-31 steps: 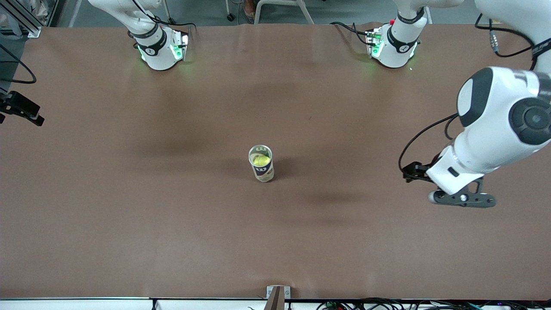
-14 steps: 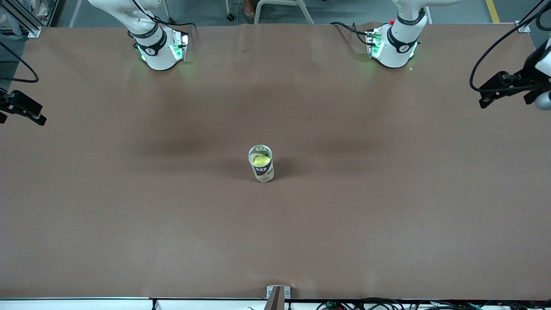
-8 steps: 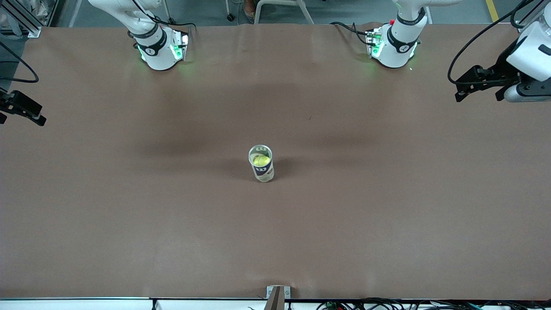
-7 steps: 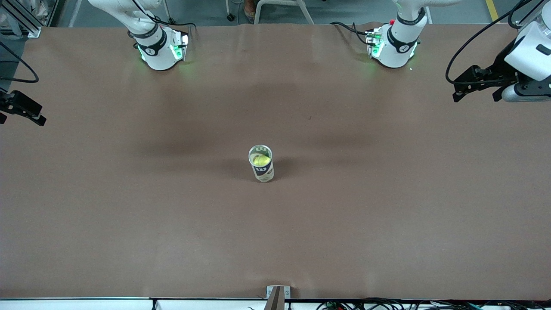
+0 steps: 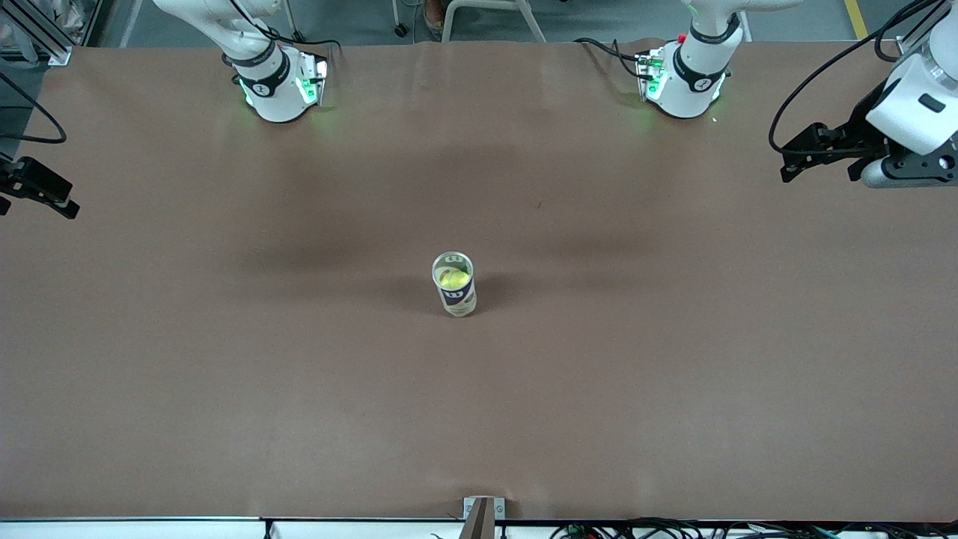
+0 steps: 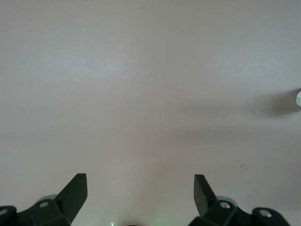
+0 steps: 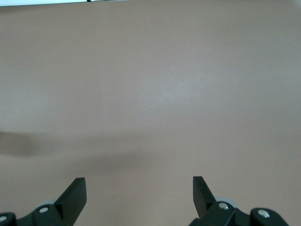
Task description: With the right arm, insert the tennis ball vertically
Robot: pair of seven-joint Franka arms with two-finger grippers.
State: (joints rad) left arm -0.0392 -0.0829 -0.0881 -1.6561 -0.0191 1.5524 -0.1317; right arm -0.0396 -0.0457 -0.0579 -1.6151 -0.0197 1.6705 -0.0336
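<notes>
A yellow tennis ball (image 5: 453, 278) sits inside an upright can (image 5: 455, 293) with a dark logo band, in the middle of the brown table (image 5: 479, 404). My left gripper (image 6: 140, 184) is open and empty, up in the air over bare table at the left arm's end. Its hand also shows in the front view (image 5: 904, 169). My right gripper (image 7: 139, 186) is open and empty over bare table. In the front view only a black part of the right arm's hand (image 5: 37, 196) shows at the frame's edge, at the right arm's end.
The two arm bases (image 5: 278, 88) (image 5: 685, 84) stand along the table's edge farthest from the front camera. A small bracket (image 5: 483, 513) sits on the nearest edge. A pale speck with a shadow lies at the left wrist view's edge (image 6: 298, 98).
The left arm has risen higher over the table and swung toward its own end of the table, then drifted slightly inward. The can, the ball and the right arm have not moved.
</notes>
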